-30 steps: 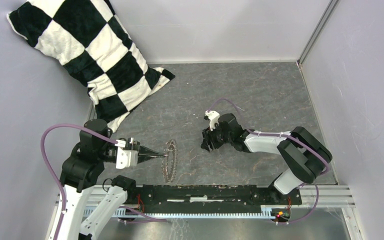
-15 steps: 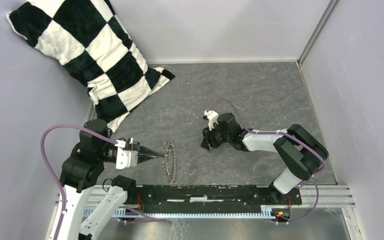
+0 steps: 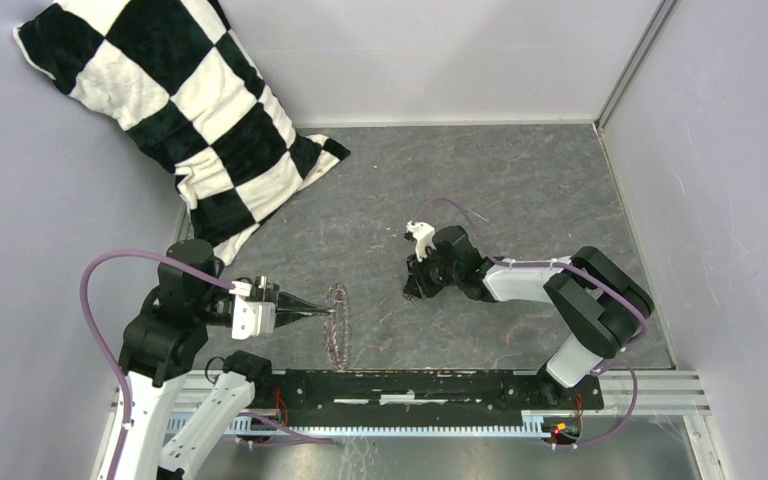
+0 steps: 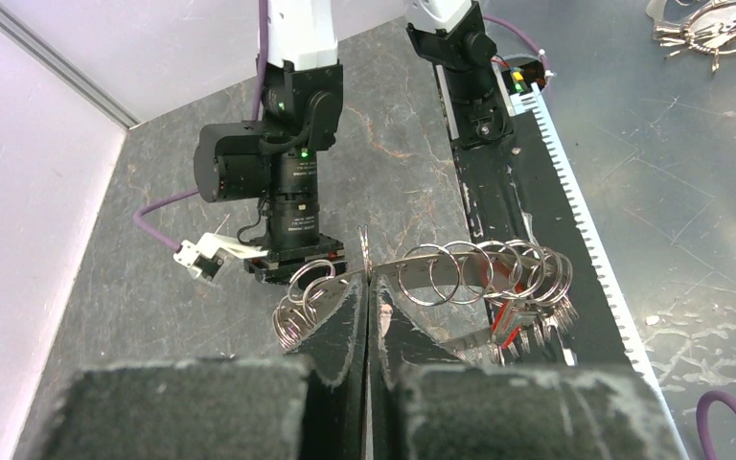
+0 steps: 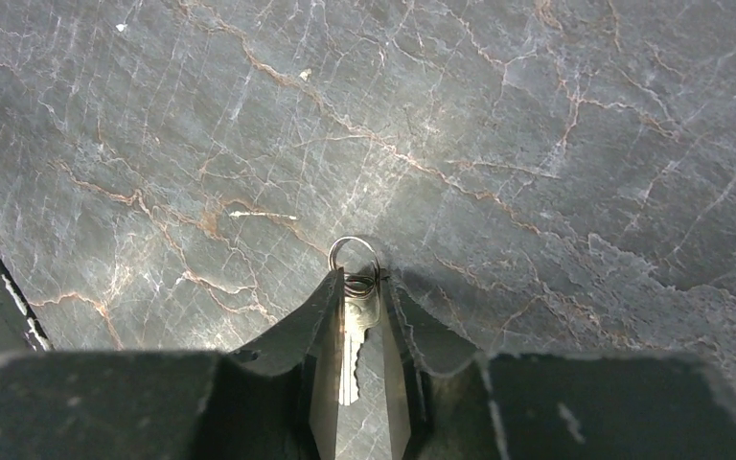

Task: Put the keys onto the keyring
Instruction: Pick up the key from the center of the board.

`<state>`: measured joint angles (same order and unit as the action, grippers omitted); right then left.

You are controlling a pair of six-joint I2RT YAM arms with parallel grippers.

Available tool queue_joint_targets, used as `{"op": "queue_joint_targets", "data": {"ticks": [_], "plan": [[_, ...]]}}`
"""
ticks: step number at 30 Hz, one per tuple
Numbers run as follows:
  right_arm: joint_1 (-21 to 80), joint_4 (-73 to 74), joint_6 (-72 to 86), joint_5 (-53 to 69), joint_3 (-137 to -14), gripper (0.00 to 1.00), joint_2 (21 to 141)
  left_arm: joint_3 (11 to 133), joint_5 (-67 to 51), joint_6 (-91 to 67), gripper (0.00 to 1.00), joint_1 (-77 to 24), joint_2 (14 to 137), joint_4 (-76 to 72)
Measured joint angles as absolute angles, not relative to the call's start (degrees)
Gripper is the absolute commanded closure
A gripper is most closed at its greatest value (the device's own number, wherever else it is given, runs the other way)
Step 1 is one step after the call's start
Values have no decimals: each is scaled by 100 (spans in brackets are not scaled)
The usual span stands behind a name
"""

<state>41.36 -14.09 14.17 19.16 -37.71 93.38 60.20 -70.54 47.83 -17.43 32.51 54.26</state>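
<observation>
a dark grey table [image 3: 520, 180] veined with pale and rust-coloured lines carries a black-and-white checkered pillow [image 3: 190, 110] slumped in its far left corner against the wall, and a small silver key [image 5: 356, 321] lying flat near its middle.

Black-and-white checkered pillow [image 3: 175, 110]; dark grey marbled table [image 3: 520, 190] with pale and rust-coloured veins; silver keyring [image 4: 527, 278] carrying a small red tag [image 4: 510, 321]; silver-grey key [image 5: 355, 326]; purple cables [image 3: 140, 252] on black-and-white arms [image 3: 520, 283]; pale lavender walls [image 3: 440, 50]
</observation>
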Motion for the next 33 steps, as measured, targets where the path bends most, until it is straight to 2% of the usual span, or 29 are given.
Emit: {"op": "queue_joint_targets", "data": {"ticks": [5, 8, 13, 23, 33], "plan": [[4136, -1404, 1435, 1931, -3828, 76, 9413, 6020, -7052, 4783, 98, -1743, 3249, 5426], [4136, -1402, 1439, 1925, -3865, 68, 9435, 6020, -7052, 4783, 98, -1743, 3249, 5426], [4154, -1302, 1435, 1879, -3964, 66, 9435, 6020, -7052, 4783, 98, -1743, 3249, 5426], [4362, -1055, 1249, 1643, -4119, 67, 9437, 6020, -7046, 4783, 98, -1743, 3223, 5426], [4495, -906, 1131, 1522, -4189, 75, 9489, 6020, -6993, 4783, 98, -1743, 3208, 5426]]}}
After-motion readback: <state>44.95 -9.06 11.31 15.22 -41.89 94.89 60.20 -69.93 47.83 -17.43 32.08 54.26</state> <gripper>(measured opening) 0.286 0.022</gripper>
